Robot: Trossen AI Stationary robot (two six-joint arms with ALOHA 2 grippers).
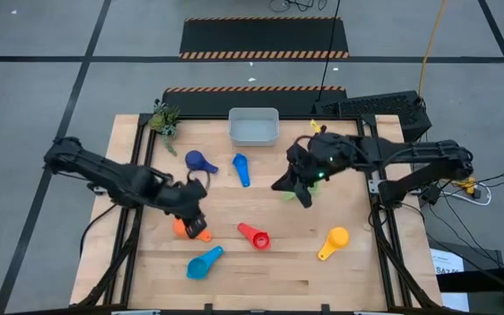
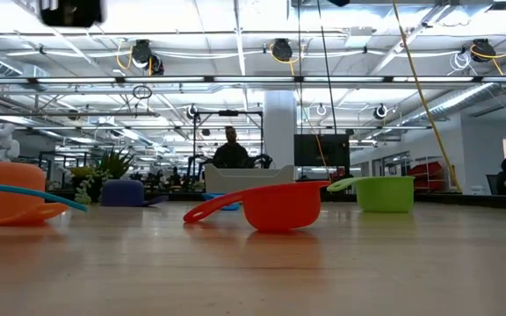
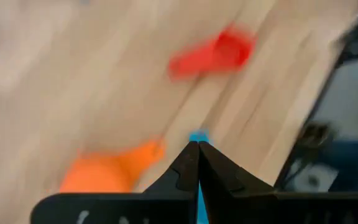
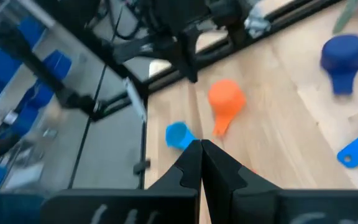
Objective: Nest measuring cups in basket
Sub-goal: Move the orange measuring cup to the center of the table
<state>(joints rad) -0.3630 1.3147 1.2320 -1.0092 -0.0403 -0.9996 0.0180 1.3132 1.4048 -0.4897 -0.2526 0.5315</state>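
Red measuring cup – handle toward basket, left gripper and right gripper jaws closed, empty

The tub is sitting at twelve o'clock on the surface, with a plant lying at ten o'clock. Two scoops are lying just before the tub. Four more scoops are spreading along the six o'clock side, well apart.
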